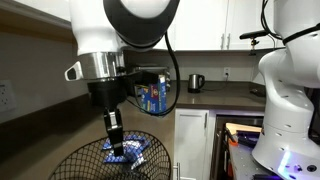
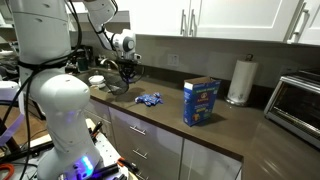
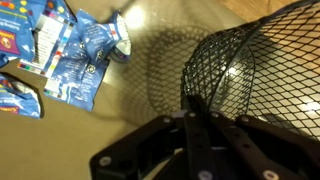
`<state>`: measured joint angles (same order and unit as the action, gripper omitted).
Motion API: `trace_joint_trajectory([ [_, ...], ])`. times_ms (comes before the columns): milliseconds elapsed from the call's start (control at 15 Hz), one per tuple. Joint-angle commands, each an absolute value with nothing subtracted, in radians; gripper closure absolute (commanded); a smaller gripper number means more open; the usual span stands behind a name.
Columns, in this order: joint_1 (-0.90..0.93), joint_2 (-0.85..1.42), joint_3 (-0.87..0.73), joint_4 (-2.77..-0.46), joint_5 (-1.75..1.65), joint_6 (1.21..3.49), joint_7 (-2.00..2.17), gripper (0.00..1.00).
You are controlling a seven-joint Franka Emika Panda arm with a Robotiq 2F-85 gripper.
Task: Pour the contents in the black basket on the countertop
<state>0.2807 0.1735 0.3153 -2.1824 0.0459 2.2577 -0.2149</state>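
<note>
The black basket (image 3: 235, 60) of wire mesh is tilted on its side, and my gripper (image 3: 193, 105) is shut on its rim. Several blue-and-white foil packets, the contents (image 3: 70, 50), lie on the countertop (image 3: 150, 30) outside the basket's mouth. In an exterior view the basket (image 2: 117, 86) hangs from the gripper (image 2: 124, 74) just above the countertop (image 2: 170, 115), with the packets (image 2: 150, 99) on the surface beside it. In an exterior view the basket (image 1: 90, 165) fills the bottom, the gripper (image 1: 116, 143) is on it, and the packets (image 1: 133, 152) show through the mesh.
A tall blue box (image 2: 200, 101) stands on the counter beyond the packets, with a paper towel roll (image 2: 238, 80) and a toaster oven (image 2: 296, 98) farther along. A kettle (image 1: 196, 82) sits at the back. White bowls (image 2: 96, 80) are near the basket.
</note>
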Motion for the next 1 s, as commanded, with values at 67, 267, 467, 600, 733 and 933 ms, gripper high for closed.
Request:
trace_joint_trajectory([
  [67,0.280,0.218,0.329,-2.160,0.066,2.264,-0.265,0.72],
  [267,0.287,0.221,0.331,-2.158,0.051,2.266,-0.241,0.53],
  [467,0.295,0.203,0.330,-2.170,0.030,2.281,-0.213,0.34],
  [600,0.304,0.192,0.326,-2.178,0.004,2.290,-0.187,0.21],
  [733,0.313,0.180,0.322,-2.188,-0.027,2.305,-0.155,0.10],
  [933,0.309,0.158,0.308,-2.189,-0.071,2.333,-0.126,0.00],
])
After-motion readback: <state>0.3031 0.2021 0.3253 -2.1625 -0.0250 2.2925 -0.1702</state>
